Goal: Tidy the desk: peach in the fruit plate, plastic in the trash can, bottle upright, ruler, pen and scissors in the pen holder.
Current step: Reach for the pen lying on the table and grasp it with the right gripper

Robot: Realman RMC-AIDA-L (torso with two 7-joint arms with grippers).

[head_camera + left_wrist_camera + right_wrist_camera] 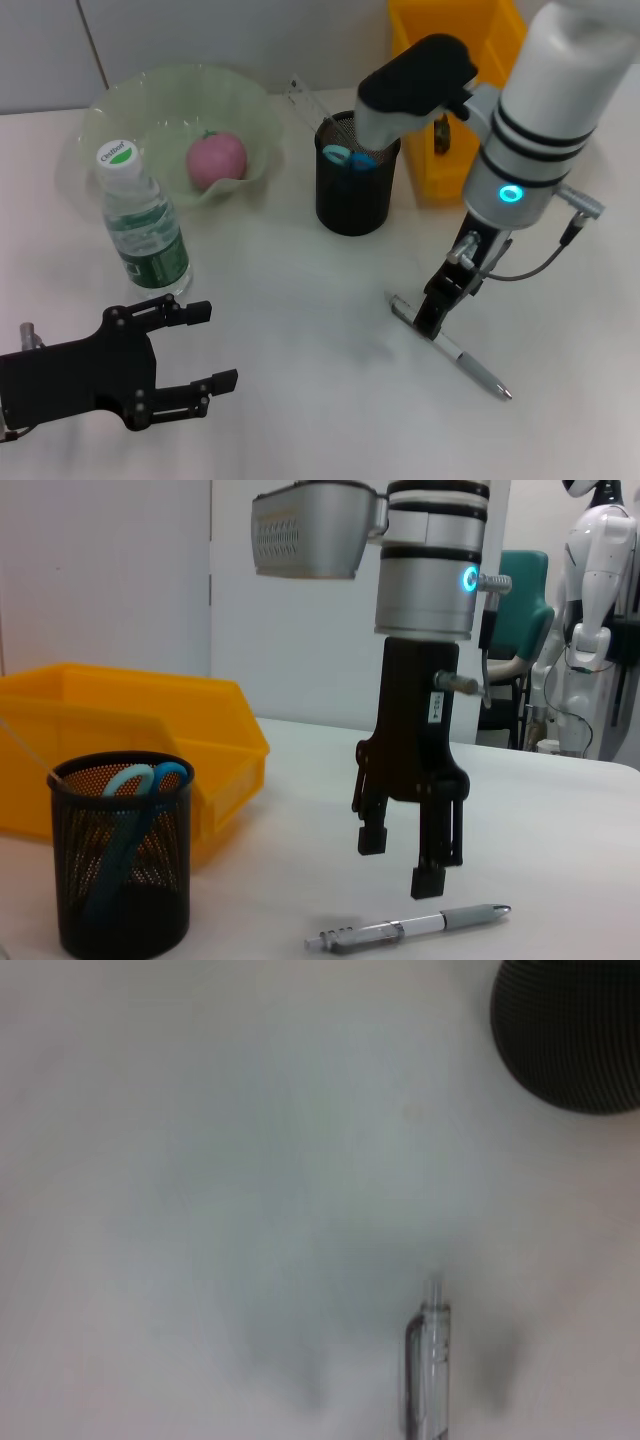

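Task status, as judged from the present layout: most steps are appearing complete. The peach (215,160) is sitting in the fruit plate (110,110) at the upper left of the head view. The bottle (142,218) is standing upright just in front of that plate. The scissors (350,157) are resting handles-up in the pen holder (355,195) at upper centre, and a clear strip leaning out of the holder's rim is probably the ruler (305,100), though it is too faint to confirm. No loose plastic is showing on the table (300,400). The yellow bin (450,90) behind the holder is showing a small dark item that cannot be identified.

Remaining step: the pen (455,350) is lying flat on the table at lower right of the head view, still to be placed in the holder.

The right gripper (400,865) is pointing straight down over the pen's clip end, with its fingers released and spread and nothing between them. In the left wrist view the fingertips are hanging just above the pen, not touching it, with the barrel running out to the side of them.

The left gripper (205,345) is waiting at lower left, jaws apart and empty.
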